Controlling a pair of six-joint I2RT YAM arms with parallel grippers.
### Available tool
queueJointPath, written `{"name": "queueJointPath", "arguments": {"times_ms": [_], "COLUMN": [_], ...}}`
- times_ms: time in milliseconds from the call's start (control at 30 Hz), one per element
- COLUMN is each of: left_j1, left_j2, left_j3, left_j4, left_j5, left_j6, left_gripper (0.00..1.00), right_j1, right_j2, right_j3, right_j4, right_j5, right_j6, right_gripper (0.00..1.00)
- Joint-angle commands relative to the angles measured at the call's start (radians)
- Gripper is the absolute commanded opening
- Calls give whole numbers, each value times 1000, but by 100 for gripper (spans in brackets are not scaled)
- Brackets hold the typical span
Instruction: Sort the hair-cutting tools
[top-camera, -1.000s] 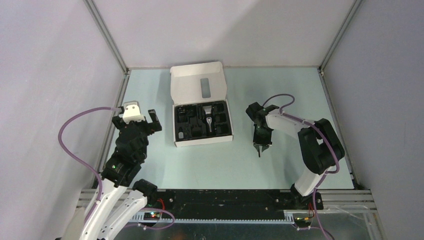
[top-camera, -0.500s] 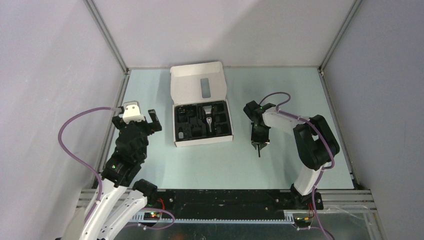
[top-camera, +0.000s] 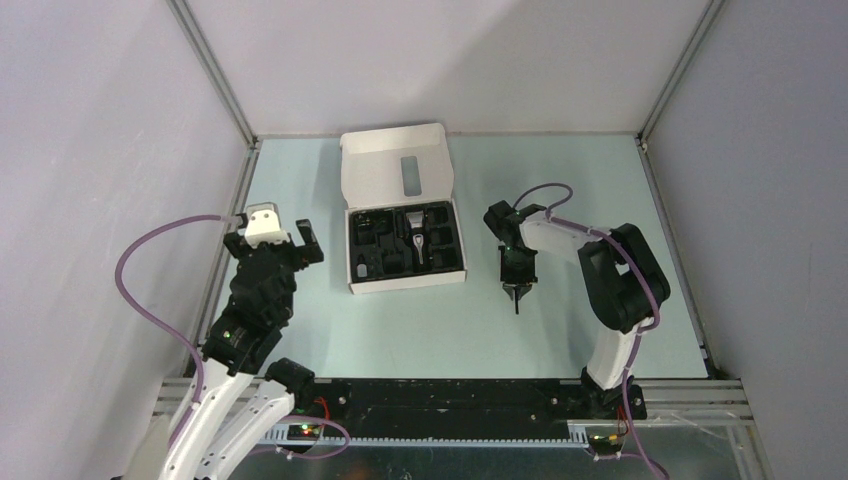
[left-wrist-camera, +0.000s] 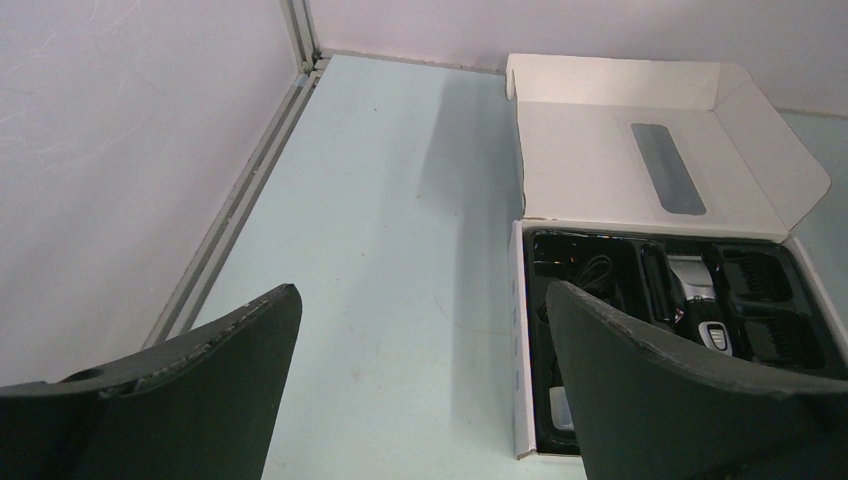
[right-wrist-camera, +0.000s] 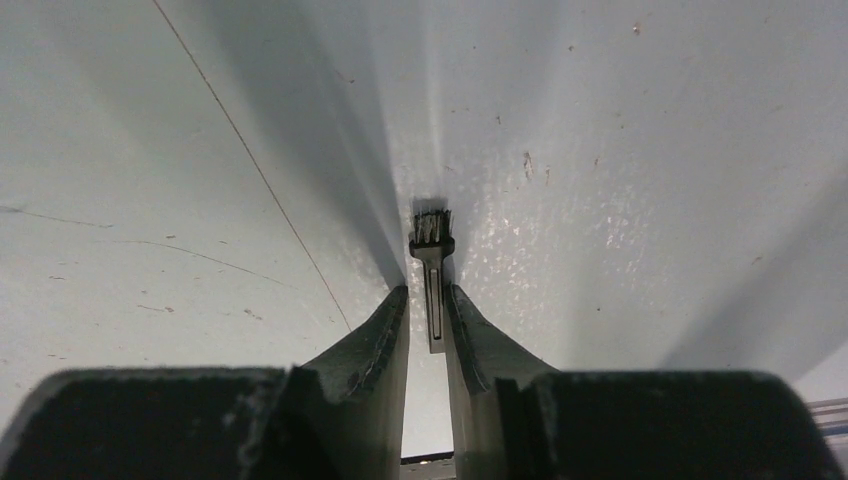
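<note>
Since a second ago, the right arm has folded in a little, carrying its right pincer (top-camera: 516, 292) slightly closer to the box (top-camera: 395, 172); the left arm and the box have not shifted.

The open white box lies on the pale table (top-camera: 570, 180), its lid (left-wrist-camera: 640, 160) folded back and its black tray (top-camera: 356, 268) facing up. In the tray's compartments sit the silver-and-black clipper (left-wrist-camera: 697, 292) near the middle, the coiled black cord (left-wrist-camera: 592, 272) on the side nearest the left arm, and black comb attachments (left-wrist-camera: 757, 277) on the far side of the clipper.

The right pincer hangs just to the right of the box, pointing down, its jaws drawn narrow and still closing around the handle of the thin black brush (right-wrist-camera: 432, 262). The bristle end sticks out past the fingertips, very close to the table; whether it touches cannot be told.

The left pincer (top-camera: 281, 243) hovers well to the left of the box, spread wide with nothing in it.

By the look of things, the sorting is far along: clipper, cord and combs are already seated in the tray. The brush seems to be the one tool outside the box. What is likely left is carrying it over the tray and setting it into a free slot.
</note>
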Motion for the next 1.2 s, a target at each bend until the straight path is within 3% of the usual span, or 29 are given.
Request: {"name": "queueJointPath", "arguments": {"times_ms": [0, 433, 833, 1167], "left_j1": [-4, -4, -4, -4], "left_j2": [-9, -11, 6, 96], "left_j3": [-14, -16, -8, 41], "left_j4": [38, 43, 44, 14], "left_j5": [4, 47, 151, 432], "left_j6": [16, 15, -9, -191], "left_gripper": [100, 100, 100, 100], "right_j1": [-10, 25, 80, 110], "right_j2": [66, -26, -139, -224], "right_j3": [-15, -25, -26, -10], "right_j4": [52, 47, 52, 75], "right_j5": [25, 36, 21, -4], "right_j6": [-29, -32, -5, 32], "right_gripper": [21, 0, 0, 0]}}
